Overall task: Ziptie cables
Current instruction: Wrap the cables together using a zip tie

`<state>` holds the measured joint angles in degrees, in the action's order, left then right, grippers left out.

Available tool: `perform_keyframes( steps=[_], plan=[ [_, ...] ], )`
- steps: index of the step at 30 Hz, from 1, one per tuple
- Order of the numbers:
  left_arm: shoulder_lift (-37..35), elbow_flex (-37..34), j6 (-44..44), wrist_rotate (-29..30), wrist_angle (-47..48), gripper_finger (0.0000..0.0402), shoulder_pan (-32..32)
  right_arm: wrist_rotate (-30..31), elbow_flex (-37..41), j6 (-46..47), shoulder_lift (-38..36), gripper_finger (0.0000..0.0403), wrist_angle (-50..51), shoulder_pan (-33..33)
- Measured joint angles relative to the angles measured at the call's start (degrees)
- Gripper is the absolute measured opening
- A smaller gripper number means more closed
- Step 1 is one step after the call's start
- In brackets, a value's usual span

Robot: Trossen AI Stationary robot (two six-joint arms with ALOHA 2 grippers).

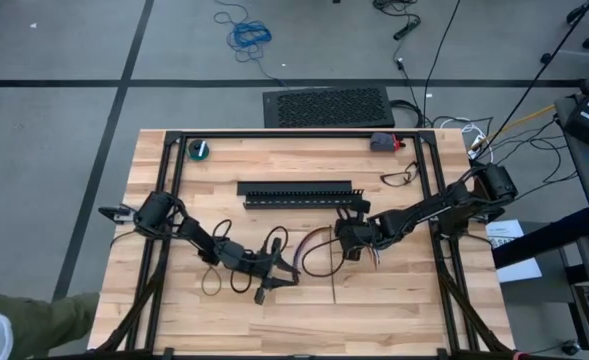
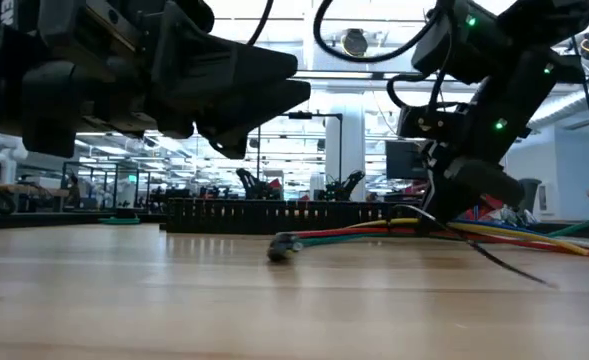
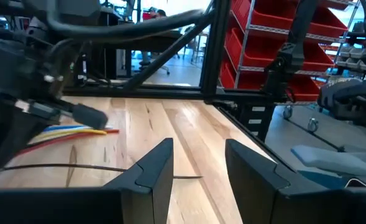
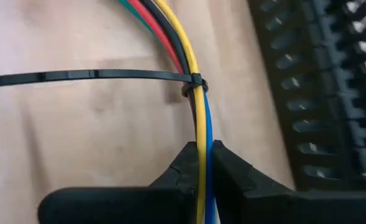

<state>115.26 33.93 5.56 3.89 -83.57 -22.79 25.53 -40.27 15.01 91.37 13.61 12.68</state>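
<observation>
The cables [image 1: 309, 250], a bundle of red, green, yellow, blue and black wires, lie curved at the table's middle, one end [image 2: 284, 245] resting on the wood. A thin black ziptie [image 4: 195, 84] loops around the bundle, and its long tail [image 1: 332, 281] runs toward the near edge. My right gripper [image 4: 201, 163] is shut on the wires just beside that loop. My left gripper [image 3: 198, 168] stands open and about level to the left of the bundle, nothing between its fingers; its wrist view shows the wires [image 3: 77, 132] and the tail [image 3: 77, 167] ahead. My right gripper pinches the wires [image 4: 201, 140] between its two fingertips, a short way along the bundle from the ziptie's head. The fingers slant down from the table's right side and lie across the wires. The bundle rises slightly to the fingers [image 2: 464, 195]; the rest lies on the table.
A black slotted duct [image 1: 299, 192] lies beyond the cables. Looped spare zipties lie at the left [image 1: 211, 280] and a pair of dark-framed glasses at the far right [image 1: 399, 176]. A green tape roll [image 1: 201, 150] and a small grey and red tool [image 1: 384, 142] sit at the far edge. The black frame rails [image 1: 436, 190] flank the work area.
</observation>
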Motion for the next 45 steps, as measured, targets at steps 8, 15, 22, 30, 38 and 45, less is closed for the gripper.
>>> perform_keyframes(
  steps=[8,15,22,30,38,45],
  plan=[
    [0.0,0.0,0.0,0.0,-1.7,0.0143,0.0,-0.5,0.0,0.0,0.0,0.0018,-1.8,1.8],
    [0.0,-1.2,2.4,-0.6,-5.9,0.0143,0.1,-4.8,0.0,-4.5,0.0,0.0018,-1.5,1.6],
    [-6.4,-8.8,3.0,2.3,-5.8,0.0143,0.7,-6.8,0.0,-6.1,-2.7,0.0018,-1.2,1.4],
    [-15.5,-17.0,2.6,4.4,-5.9,0.0143,1.8,-9.8,0.0,-12.0,-11.5,0.0018,1.0,-0.3],
    [-16.1,-19.3,2.0,4.6,-5.9,0.0143,1.9,-11.1,2.6,-12.4,-22.9,0.0018,3.6,-1.5],
    [-16.1,-19.5,1.5,4.6,-5.9,0.0143,3.2,-11.0,7.2,-9.6,-31.4,0.0018,4.4,-1.9]
  ],
)
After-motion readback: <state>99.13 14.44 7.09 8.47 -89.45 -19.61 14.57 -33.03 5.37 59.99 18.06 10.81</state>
